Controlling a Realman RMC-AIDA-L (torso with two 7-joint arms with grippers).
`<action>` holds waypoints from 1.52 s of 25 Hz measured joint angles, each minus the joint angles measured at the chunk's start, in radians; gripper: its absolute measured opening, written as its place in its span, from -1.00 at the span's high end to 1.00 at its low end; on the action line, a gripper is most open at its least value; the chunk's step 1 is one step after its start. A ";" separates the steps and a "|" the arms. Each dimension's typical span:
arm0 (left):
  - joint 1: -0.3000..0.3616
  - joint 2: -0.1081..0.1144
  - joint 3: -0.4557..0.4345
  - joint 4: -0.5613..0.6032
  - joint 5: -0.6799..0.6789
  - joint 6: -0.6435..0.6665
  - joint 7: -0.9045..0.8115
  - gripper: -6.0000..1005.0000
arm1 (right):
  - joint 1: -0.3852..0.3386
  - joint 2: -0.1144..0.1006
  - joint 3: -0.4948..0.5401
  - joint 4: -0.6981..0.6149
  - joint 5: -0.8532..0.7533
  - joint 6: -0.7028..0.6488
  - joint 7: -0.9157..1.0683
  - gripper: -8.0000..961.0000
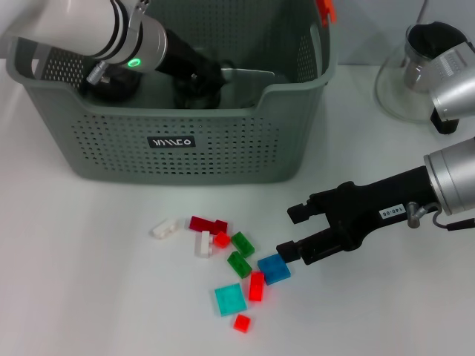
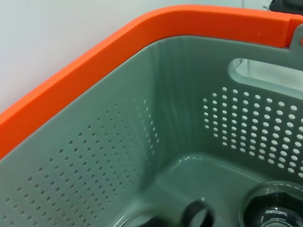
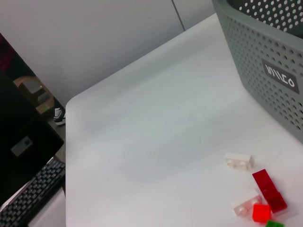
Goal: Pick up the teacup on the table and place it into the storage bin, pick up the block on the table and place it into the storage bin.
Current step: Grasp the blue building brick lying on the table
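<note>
Blue block [image 1: 274,268] flat, right pincer [image 1: 289,231] beside

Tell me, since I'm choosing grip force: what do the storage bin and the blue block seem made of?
The storage bin looks like matte grey moulded plastic, given its punched holes. The blue block by the right gripper looks like glossy, slightly translucent hard plastic.

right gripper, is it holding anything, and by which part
Nothing held: the black right gripper is open beside the blue square block. The left gripper is inside the grey perforated storage bin.
</note>
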 joint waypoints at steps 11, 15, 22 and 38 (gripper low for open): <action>0.038 0.003 -0.002 0.116 0.062 0.022 -0.098 -0.31 | -0.002 -0.003 0.006 0.000 0.000 -0.007 -0.004 -0.91; 0.065 -0.005 -0.003 0.211 0.150 0.068 -0.144 -0.66 | -0.001 -0.005 0.006 0.000 0.000 -0.007 -0.006 -0.91; 0.110 -0.016 -0.044 0.405 0.139 0.238 -0.168 -0.75 | 0.006 -0.005 0.006 -0.005 0.000 -0.006 -0.008 -0.91; 0.363 -0.047 -0.254 0.706 -0.732 0.906 0.184 -0.75 | 0.014 -0.042 0.006 -0.024 0.001 -0.031 -0.028 -0.91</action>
